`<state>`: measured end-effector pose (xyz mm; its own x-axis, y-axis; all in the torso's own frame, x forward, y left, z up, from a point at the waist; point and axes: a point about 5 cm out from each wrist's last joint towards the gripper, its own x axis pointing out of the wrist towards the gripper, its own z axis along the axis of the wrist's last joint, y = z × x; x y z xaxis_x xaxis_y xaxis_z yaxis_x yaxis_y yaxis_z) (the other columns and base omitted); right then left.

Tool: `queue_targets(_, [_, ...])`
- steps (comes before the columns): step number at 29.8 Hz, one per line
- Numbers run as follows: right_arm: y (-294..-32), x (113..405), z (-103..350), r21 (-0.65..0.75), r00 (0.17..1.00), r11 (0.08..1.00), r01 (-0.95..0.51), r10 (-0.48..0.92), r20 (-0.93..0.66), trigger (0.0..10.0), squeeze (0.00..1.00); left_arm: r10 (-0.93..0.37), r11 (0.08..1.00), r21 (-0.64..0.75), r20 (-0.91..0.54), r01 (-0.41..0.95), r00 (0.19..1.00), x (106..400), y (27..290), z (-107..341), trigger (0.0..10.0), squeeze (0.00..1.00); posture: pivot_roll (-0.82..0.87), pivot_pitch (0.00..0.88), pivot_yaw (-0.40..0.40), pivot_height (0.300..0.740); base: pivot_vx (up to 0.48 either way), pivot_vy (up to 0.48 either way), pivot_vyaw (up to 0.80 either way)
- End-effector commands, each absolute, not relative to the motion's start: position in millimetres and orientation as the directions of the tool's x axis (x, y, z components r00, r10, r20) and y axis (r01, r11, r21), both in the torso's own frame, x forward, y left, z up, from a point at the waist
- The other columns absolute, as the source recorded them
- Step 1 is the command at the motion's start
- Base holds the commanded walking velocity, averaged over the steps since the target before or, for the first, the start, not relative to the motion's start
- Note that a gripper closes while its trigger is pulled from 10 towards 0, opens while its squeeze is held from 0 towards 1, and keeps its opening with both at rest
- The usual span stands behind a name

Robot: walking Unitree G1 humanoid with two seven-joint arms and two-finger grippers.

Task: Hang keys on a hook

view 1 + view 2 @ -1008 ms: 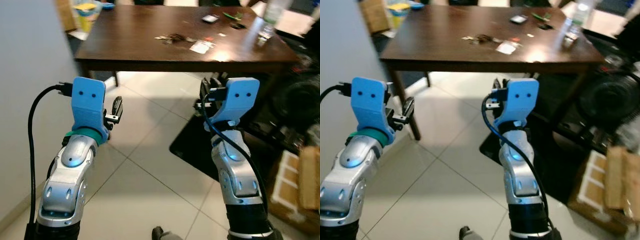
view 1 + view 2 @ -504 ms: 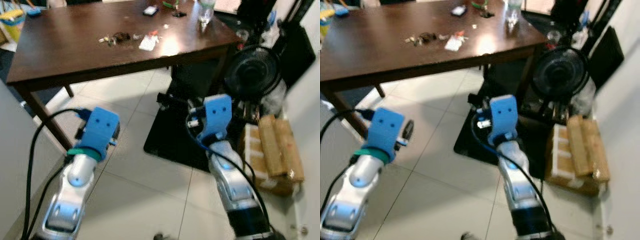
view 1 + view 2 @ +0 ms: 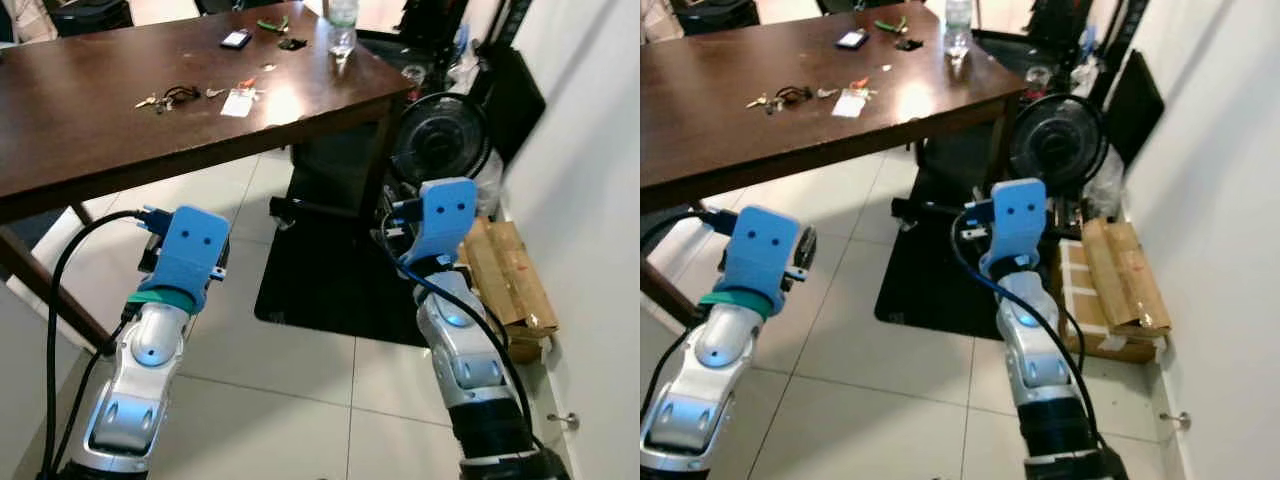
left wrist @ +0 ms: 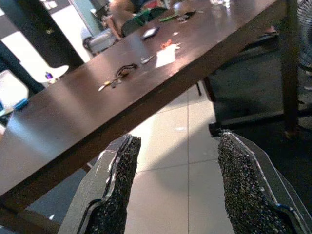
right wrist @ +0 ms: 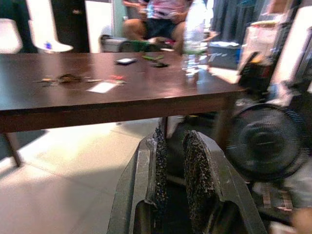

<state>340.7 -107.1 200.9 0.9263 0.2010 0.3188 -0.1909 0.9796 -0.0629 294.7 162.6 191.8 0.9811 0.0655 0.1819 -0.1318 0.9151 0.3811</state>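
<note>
A bunch of keys (image 3: pixel 165 98) lies on the dark brown table (image 3: pixel 90 150), well ahead of both arms. The left wrist view looks up along that table's edge, with the keys (image 4: pixel 121 74) far beyond my left gripper (image 4: pixel 178 185), which is open and holds nothing. My right gripper (image 5: pixel 174 170) is slightly open with nothing between its fingers; it points at the table's right end, and the keys (image 5: pixel 66 78) lie off to one side of it. Both arms are raised in front of me over the tiled floor.
A white card (image 3: pixel 237 102), a phone (image 3: pixel 236 39) and a water bottle (image 3: pixel 342 20) also sit on the table. A black fan (image 3: pixel 440 140), a black mat (image 3: pixel 320 285) and a cardboard box (image 3: pixel 505 280) lie ahead right, by a white wall (image 3: pixel 590 200). A person (image 5: pixel 161 19) sits beyond the table.
The camera has swung to the right, so the table now sits further left and the fan, box and wall have come into view. Both arms hold the same raised pose.
</note>
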Motion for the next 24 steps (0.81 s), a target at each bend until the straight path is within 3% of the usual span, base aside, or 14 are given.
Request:
queue_targets(1, [-99,342,195,-0.054,0.923,0.972,-0.231,0.236,0.303,10.0,0.0,0.093,0.911,0.384,0.161,-0.149,0.983,293,166,181,10.0,0.0,-0.01,0.077,0.07,0.74,0.45,0.0,0.0])
queue_targets(11, [-102,350,192,-0.006,0.933,0.979,-0.206,0.198,0.299,10.0,0.0,0.117,0.917,0.364,0.155,-0.166,0.981,295,173,175,10.0,0.0,-0.01,0.088,0.085,0.74,0.4,0.0,0.0])
queue_targets(12, [-112,354,192,0.104,0.951,0.978,-0.179,0.145,0.275,10.0,0.0,0.128,0.929,0.328,0.151,-0.172,0.98,297,175,175,10.0,0.0,-0.02,0.089,0.085,0.74,0.375,0.0,0.0])
queue_targets(15, [-122,358,191,0.195,0.962,0.969,-0.152,0.101,0.252,10.0,0.0,0.142,0.943,0.28,0.145,-0.179,0.979,298,178,176,10.0,0.0,-0.02,0.09,0.085,0.74,0.372,0.0,0.0])
queue_targets(24, [-120,359,190,0.153,0.955,0.974,-0.166,0.12,0.271,10.0,0.0,0.151,0.948,0.256,0.153,-0.187,0.976,300,180,176,10.0,0.0,-0.02,0.096,0.081,0.74,0.363,0.0,0.0])
